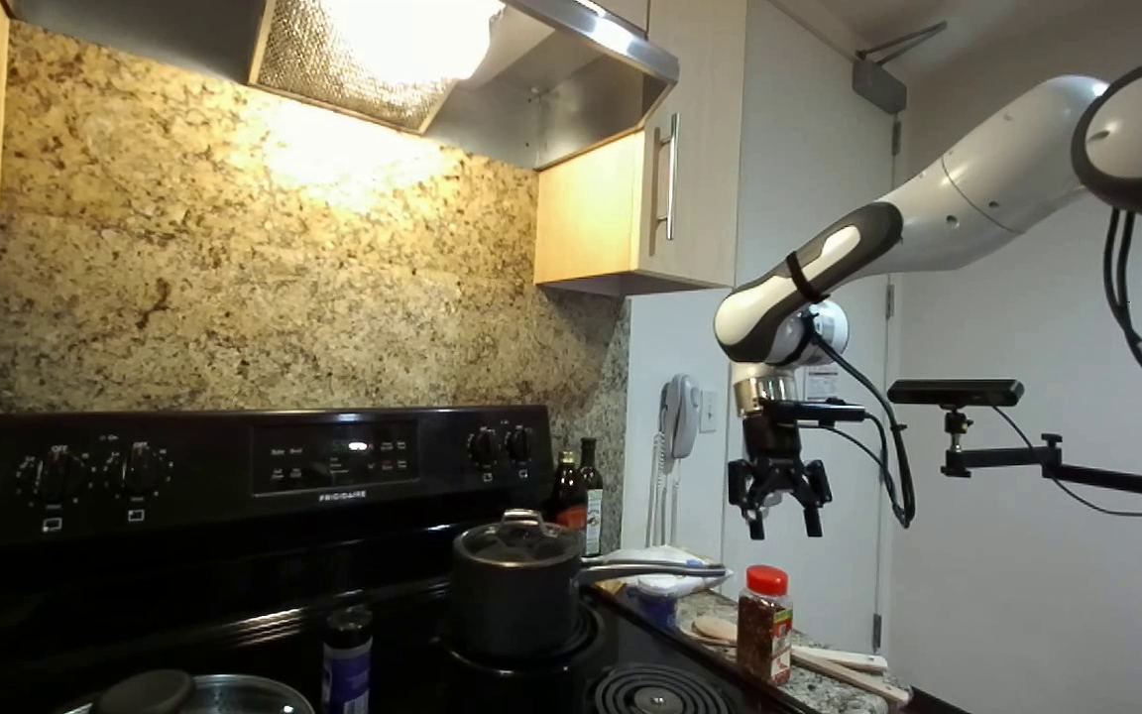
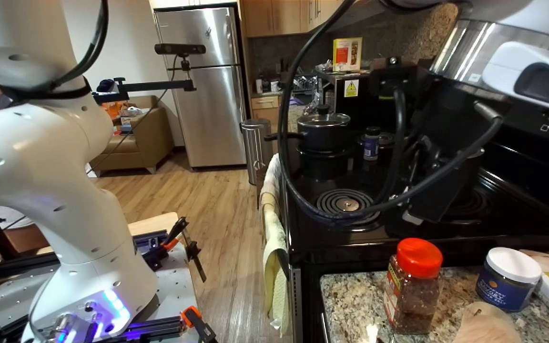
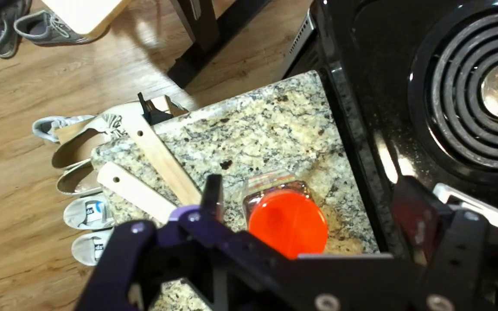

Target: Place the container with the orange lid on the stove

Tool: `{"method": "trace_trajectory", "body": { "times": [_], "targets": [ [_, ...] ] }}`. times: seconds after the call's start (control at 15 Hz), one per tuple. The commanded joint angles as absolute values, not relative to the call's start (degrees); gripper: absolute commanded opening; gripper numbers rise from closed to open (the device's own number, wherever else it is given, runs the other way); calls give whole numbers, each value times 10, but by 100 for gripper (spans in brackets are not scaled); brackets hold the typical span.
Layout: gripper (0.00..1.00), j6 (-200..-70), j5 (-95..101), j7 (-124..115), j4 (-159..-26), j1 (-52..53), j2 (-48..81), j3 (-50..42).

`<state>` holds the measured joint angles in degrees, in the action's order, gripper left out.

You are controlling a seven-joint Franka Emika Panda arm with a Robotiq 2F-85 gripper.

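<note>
The container with the orange lid (image 1: 764,627) stands upright on the granite counter beside the stove (image 1: 204,496). It is a clear jar with reddish-brown contents. It also shows in an exterior view (image 2: 415,290) and, from above, in the wrist view (image 3: 290,222). The stove also shows in an exterior view (image 2: 336,247) and at the right of the wrist view (image 3: 374,65). My gripper (image 1: 785,526) is open and empty, above the container. In the wrist view my fingers (image 3: 314,194) stand wide apart, with the lid between them nearer the left finger; the gripper body hides the lid's lower edge.
A lidded pot (image 1: 516,590) with a long handle sits on a back burner. Another pot (image 2: 324,136) and a purple bottle (image 2: 371,146) stand on the stove. Wooden utensils (image 3: 167,168) and a white-lidded jar (image 2: 508,281) are on the counter. A range hood (image 1: 581,69) hangs above.
</note>
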<state>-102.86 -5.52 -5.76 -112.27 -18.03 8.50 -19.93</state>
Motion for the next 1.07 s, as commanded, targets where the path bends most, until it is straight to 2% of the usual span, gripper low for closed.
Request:
{"method": "trace_trajectory", "body": {
  "times": [0.0, 0.4, 0.73, 0.8, 1.0],
  "targets": [
    [100, -990, -32, 19, -1053, -203, 121, -200],
    [100, -979, -57, 129, -986, -232, 162, -193],
    [100, -888, -115, 117, -921, -261, 178, -196],
    [100, -919, -131, 91, -983, -250, 155, -189],
    [100, -917, -116, 106, -965, -251, 165, -193]
  ]
}}
